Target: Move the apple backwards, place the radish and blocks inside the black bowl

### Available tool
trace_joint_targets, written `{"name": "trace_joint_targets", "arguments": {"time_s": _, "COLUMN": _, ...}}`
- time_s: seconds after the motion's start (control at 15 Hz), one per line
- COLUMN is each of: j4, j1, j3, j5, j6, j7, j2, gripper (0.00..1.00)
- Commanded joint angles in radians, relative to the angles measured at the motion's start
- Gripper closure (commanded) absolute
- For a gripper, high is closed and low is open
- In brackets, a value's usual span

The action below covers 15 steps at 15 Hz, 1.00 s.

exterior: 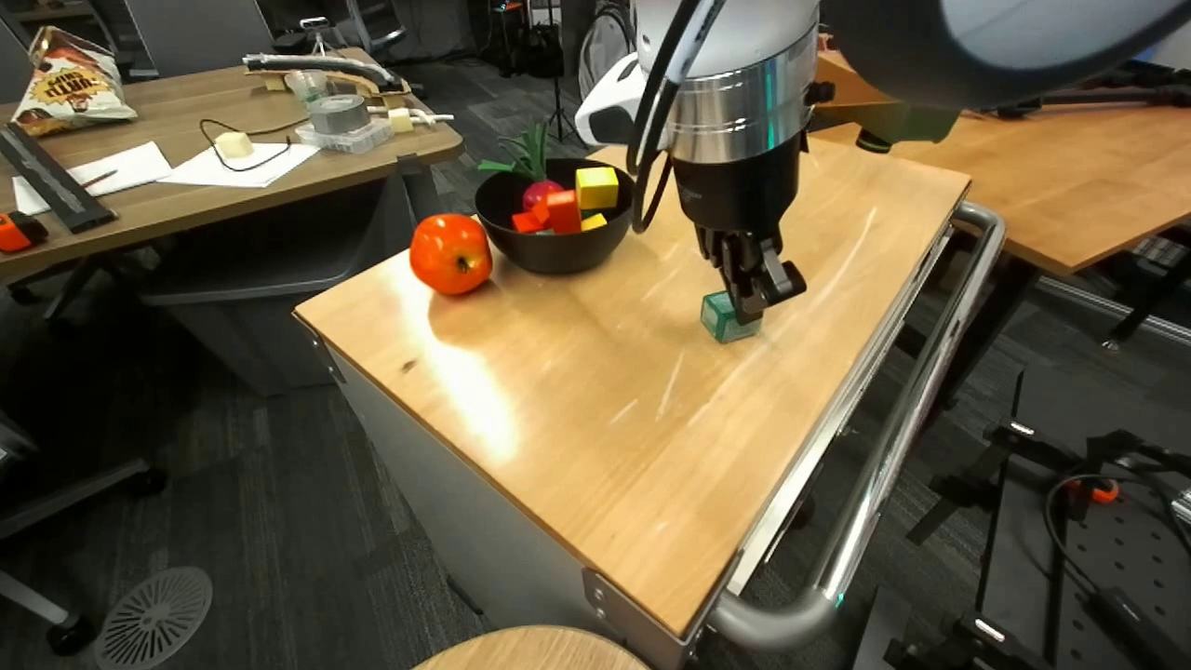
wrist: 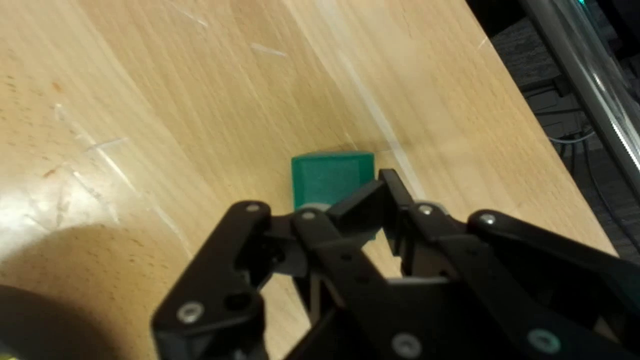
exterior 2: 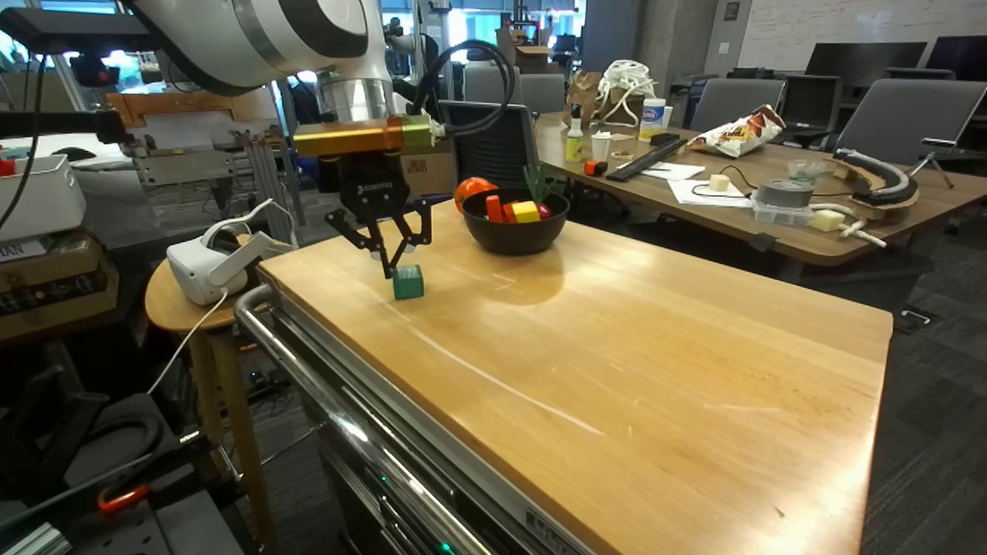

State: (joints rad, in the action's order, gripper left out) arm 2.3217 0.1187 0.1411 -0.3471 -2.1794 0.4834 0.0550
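Observation:
The teal green block (exterior: 721,319) sits alone on the wooden tabletop, also in an exterior view (exterior 2: 409,282) and the wrist view (wrist: 332,175). My gripper (exterior: 749,312) is low beside it, fingertips together with nothing between them; they overlap the block's near part in the wrist view (wrist: 381,182). I cannot tell whether they touch it. The black bowl (exterior: 558,256) holds the red-pink radish (exterior: 540,194) with green leaves, red-orange blocks (exterior: 564,212) and yellow blocks (exterior: 596,188). The apple (exterior: 451,254) stands on the table beside the bowl. A lime green block is not visible.
A metal handle rail (exterior: 893,465) runs along one table edge. A stool (exterior 2: 173,297) with a white headset (exterior 2: 212,266) stands beside the table. Another table (exterior 2: 694,177) with a snack bag, tape and papers is behind. The bowl's dark edge (wrist: 40,325) shows in the wrist view.

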Motion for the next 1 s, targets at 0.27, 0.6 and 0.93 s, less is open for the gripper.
{"name": "trace_joint_targets", "arguments": {"time_s": 0.27, "j4": 0.047, "j1": 0.015, "j3": 0.001, "j5": -0.157, "j6": 0.009, "j7": -0.029, "j2": -0.177, "gripper": 0.56}}
{"name": "trace_joint_targets", "arguments": {"time_s": 0.6, "j4": 0.01, "j1": 0.007, "j3": -0.029, "j5": -0.081, "j6": -0.088, "j7": 0.153, "j2": -0.096, "gripper": 0.18}}
{"name": "trace_joint_targets", "arguments": {"time_s": 0.93, "j4": -0.044, "j1": -0.007, "j3": -0.041, "j5": 0.007, "j6": -0.082, "j7": 0.287, "j2": 0.007, "gripper": 0.0}}
